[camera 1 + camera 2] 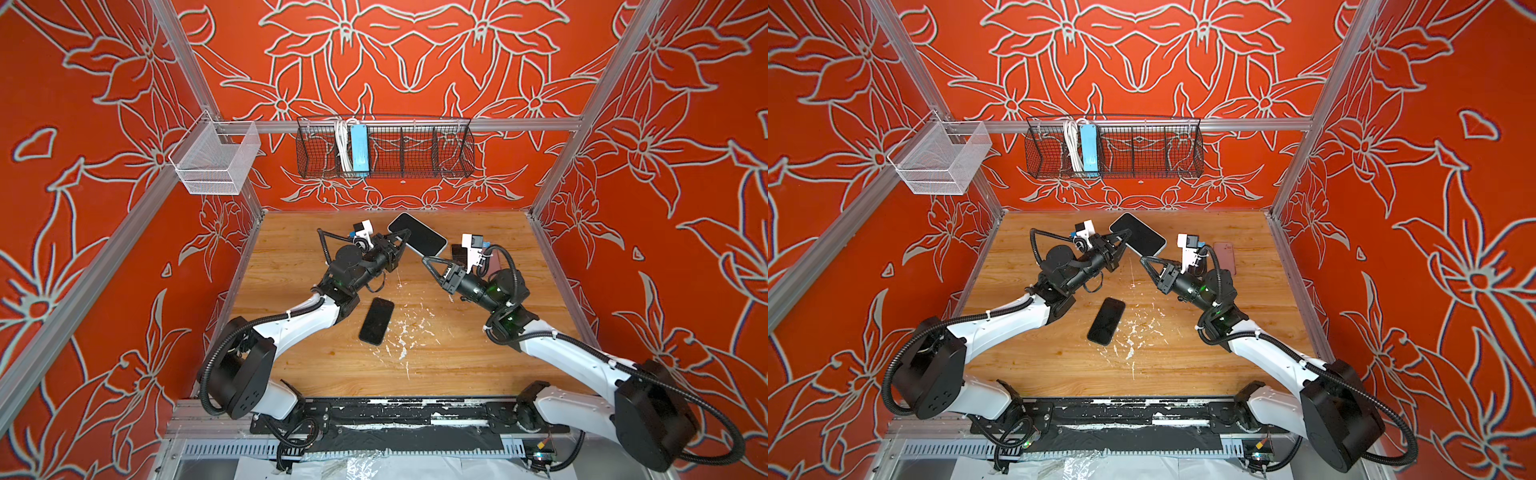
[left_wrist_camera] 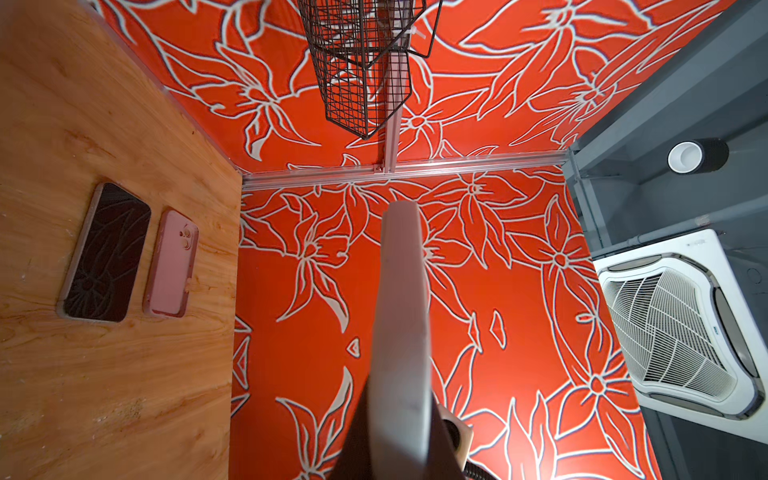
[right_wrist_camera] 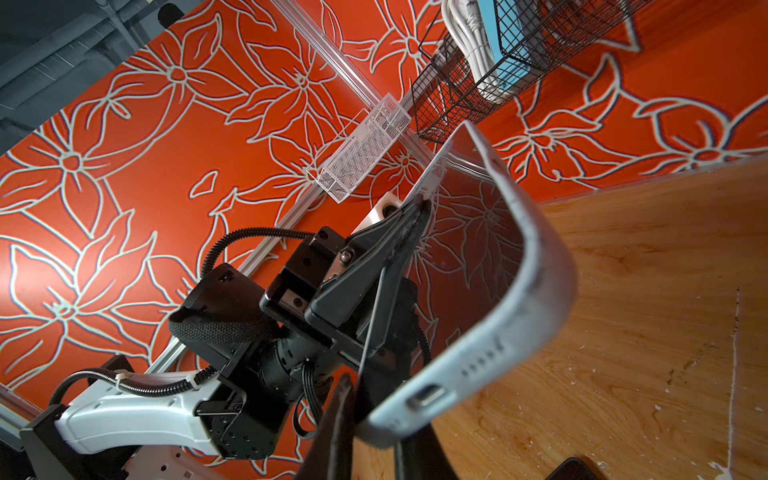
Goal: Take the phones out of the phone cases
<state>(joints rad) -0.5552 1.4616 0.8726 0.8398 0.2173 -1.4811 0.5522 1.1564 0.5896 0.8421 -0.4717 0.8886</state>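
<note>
In both top views I'm holding the phone [image 1: 419, 235] up off the worktop [image 1: 457, 365] at the back, left pincer [image 1: 403, 239] clenching its long edge, freeing the near corner for the right pincer [image 1: 426, 261]. Left wrist: phone case [image 2: 401, 291] showing edge-on, pale grey. Right wrist: phone sitting inside the scuffed case, face dark and mirroring the wall [image 3: 291, 137], port end nearest; can't tell whether the right pincer is gripping the lip.

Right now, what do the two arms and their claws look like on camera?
The left arm and right arm have white shells, black joints and corrugated black cables zip-tied on. The left claw and right claw are black, tapered triangles.
</note>
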